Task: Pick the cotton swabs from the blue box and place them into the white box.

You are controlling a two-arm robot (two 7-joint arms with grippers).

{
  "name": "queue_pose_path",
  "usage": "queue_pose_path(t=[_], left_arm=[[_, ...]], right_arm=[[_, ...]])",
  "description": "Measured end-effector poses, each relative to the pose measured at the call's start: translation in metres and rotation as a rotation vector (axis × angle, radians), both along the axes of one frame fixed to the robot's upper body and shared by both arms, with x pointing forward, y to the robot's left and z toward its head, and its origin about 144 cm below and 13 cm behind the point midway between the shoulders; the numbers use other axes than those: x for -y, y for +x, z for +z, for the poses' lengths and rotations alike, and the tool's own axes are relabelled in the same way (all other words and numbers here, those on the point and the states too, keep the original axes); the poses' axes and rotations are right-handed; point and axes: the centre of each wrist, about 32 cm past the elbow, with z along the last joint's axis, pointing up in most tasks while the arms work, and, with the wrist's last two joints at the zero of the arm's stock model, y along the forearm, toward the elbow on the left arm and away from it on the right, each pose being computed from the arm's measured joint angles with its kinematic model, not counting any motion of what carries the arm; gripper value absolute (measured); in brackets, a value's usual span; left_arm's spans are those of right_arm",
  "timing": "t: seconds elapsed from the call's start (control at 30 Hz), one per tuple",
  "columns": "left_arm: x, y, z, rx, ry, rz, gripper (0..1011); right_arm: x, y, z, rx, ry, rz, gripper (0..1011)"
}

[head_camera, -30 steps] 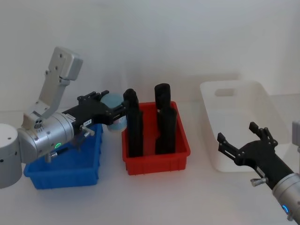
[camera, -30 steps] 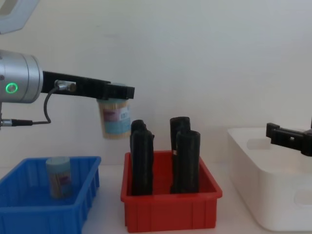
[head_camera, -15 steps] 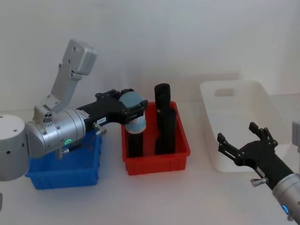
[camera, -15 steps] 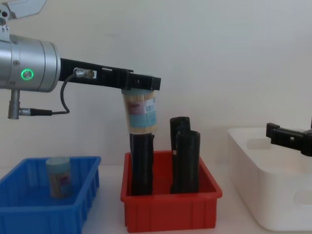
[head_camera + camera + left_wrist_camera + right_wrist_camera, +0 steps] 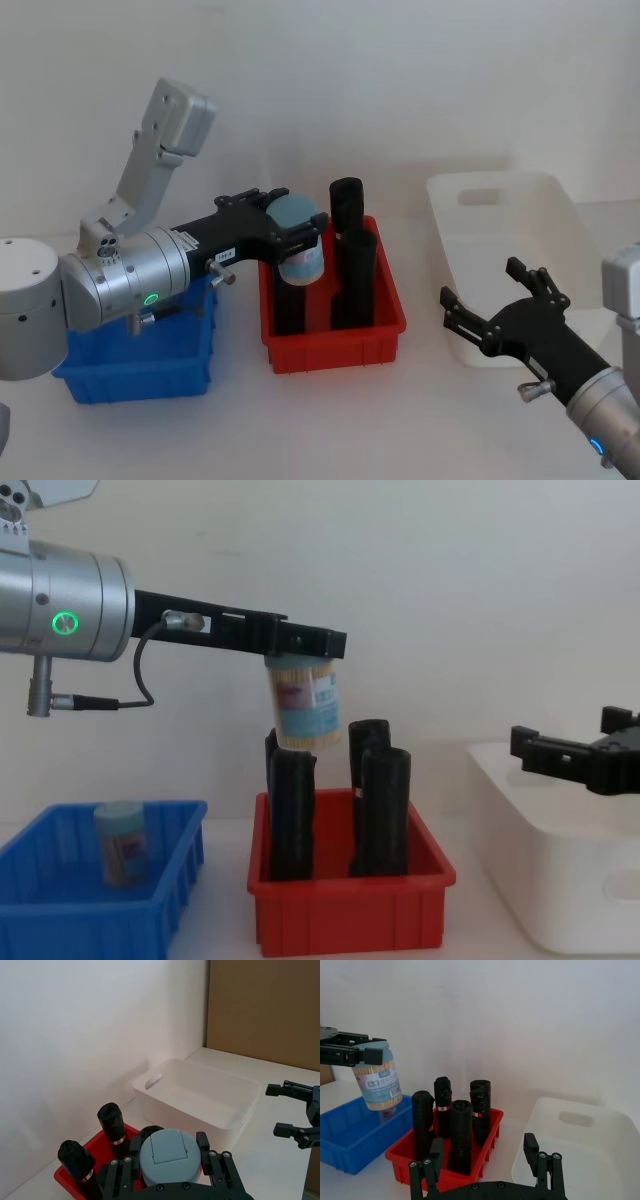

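Note:
My left gripper (image 5: 292, 232) is shut on a cotton swab jar (image 5: 306, 706) by its pale teal lid (image 5: 169, 1154), holding it in the air above the red bin's black objects. A second cotton swab jar (image 5: 120, 843) stands upright in the blue box (image 5: 60, 905) at the left. The white box (image 5: 520, 255) sits at the right, holding nothing I can see. My right gripper (image 5: 497, 305) hovers open beside the white box's near left wall, with nothing between its fingers. In the right wrist view the held jar (image 5: 377, 1081) hangs at the left, above the blue box (image 5: 355, 1132).
A red bin (image 5: 335, 335) with several tall black upright objects (image 5: 381, 810) stands between the blue box and the white box. A white wall closes the back of the table. Bare table lies in front of the bins.
My left gripper has carried the jar rightward from above the blue box's edge to over the red bin. The right gripper has shifted a little leftward and forward.

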Motion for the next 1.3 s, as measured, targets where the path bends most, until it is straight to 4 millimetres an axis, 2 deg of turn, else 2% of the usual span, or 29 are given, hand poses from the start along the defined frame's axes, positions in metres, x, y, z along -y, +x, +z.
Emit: queue_pose_path(t=[0.27, 0.6, 1.3], left_arm=[[0.001, 0.0, 0.001, -0.001, -0.001, -0.008, 670], [0.001, 0.0, 0.001, -0.002, -0.002, -0.014, 670], [0.002, 0.0, 0.001, -0.002, -0.002, -0.017, 670]], right_arm=[[-0.01, 0.005, 0.008, 0.008, -0.039, 0.094, 1002], [-0.035, 0.024, 0.022, -0.005, -0.115, 0.211, 1002], [-0.073, 0.059, 0.035, -0.035, -0.161, 0.263, 1002]])
